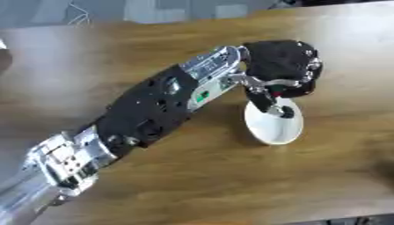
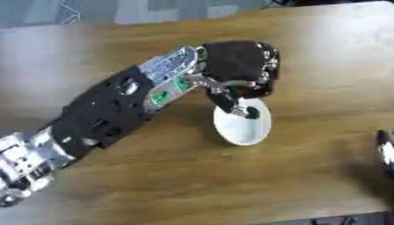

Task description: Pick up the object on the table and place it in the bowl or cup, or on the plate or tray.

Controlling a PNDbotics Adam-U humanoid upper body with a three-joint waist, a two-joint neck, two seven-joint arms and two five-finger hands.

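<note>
Left eye view shows my left hand (image 1: 281, 66) reaching in from the lower left and poised over a small white dish (image 1: 275, 124) on the wooden table (image 1: 192, 184). My fingers are curled downward over the far rim of the dish, and my thumb (image 1: 265, 100) points down across its upper part; whether they are clamped on something I cannot tell, because the back of my hand hides whatever lies under the palm. A hint of red shows between thumb and fingers in the right eye view, too small to name. If that is the object, it is tucked beneath my hand, right above the dish.

Judging by its looks, the dish is smooth, light and round with fairly deep sides, probably paper and liable to skate on the table if nudged. The table is matte brown wood grain, flat and hard. Anything small enough to vanish under my palm should be light, so I would pinch it between thumb tip and fingertips and let it go low over the middle of the dish.

My right hand (image 2: 385, 147) barely shows at the right edge of the right eye view, and I cannot tell how its fingers stand.
</note>
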